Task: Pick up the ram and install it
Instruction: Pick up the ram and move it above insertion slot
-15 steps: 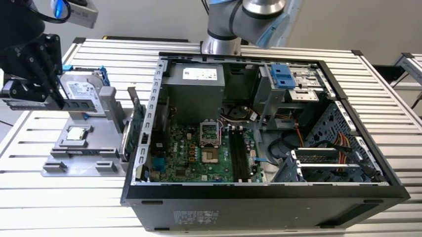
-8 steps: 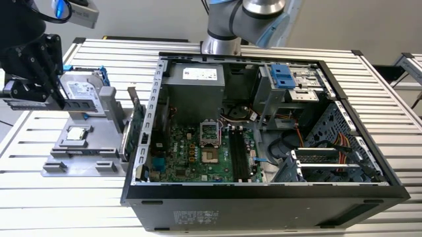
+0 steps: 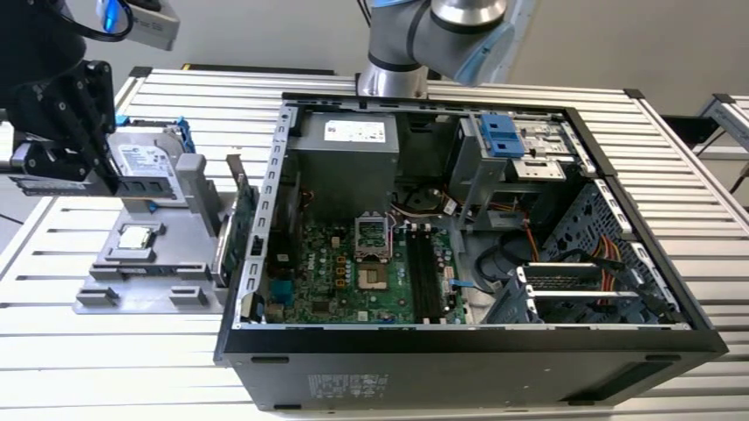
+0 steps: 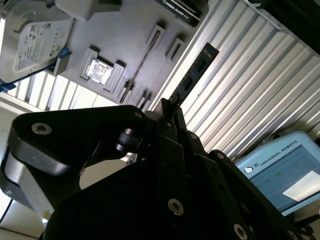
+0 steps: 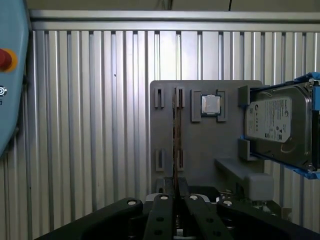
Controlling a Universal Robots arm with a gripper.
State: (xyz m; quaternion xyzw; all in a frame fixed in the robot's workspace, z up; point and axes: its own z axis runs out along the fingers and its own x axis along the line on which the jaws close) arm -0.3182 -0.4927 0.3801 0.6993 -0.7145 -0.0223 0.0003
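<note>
The ram is a slim dark strip sticking out from between my fingers over the ribbed table. In the first wrist view the ram shows edge-on as a thin line in front of the grey holder tray. My gripper is shut on the middle of it. In the exterior view my black gripper hangs at the far left, above and beside the tray, well away from the open computer case.
On the tray stand a silver hard drive and a small square chip. A green board stands upright against the case's side. The motherboard's long slots lie inside the case. A teach pendant lies beside the table.
</note>
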